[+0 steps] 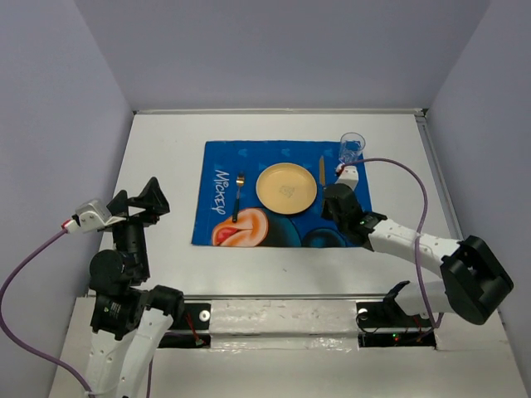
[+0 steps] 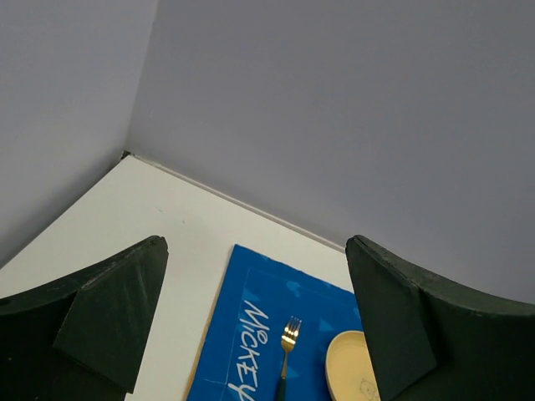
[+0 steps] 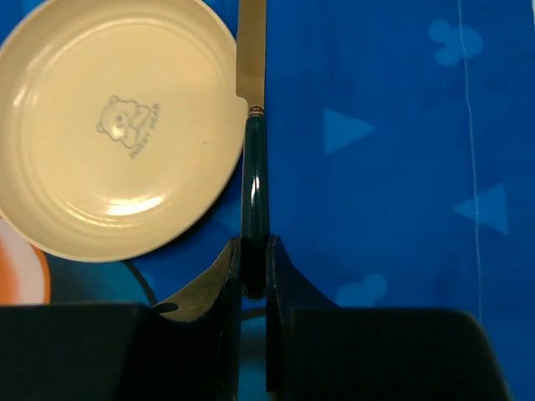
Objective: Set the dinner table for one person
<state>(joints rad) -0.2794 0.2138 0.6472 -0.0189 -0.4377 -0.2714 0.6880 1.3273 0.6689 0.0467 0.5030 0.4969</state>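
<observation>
The white surface [image 1: 166,149] stretches from my two bases to the far wall and carries one blue cartoon placemat [image 1: 249,157] at its middle. From above, one each can be counted: a cream plate [image 1: 287,186] at the placemat's centre, a fork [image 1: 238,196] to its left, a knife [image 1: 322,170] just beside its right rim, and a clear cup [image 1: 351,147] at the placemat's far right corner.

My right jaws are pressed in on the near end of the knife's dark green handle, pinching it. Only the right wrist camera shows this, since from above the arm covers the grasp. That close view also picks out a small bear printed on the plate and the blade pointing away from me. I cannot tell from it whether the knife rests on the placemat or is raised off it.

My left jaws are spread wide and hold nothing, raised over the surface's left side, well apart from the placemat. The left wrist camera looks between them at the fork, a slice of the plate and the word "Mickey". The cup and knife fall outside its frame.
</observation>
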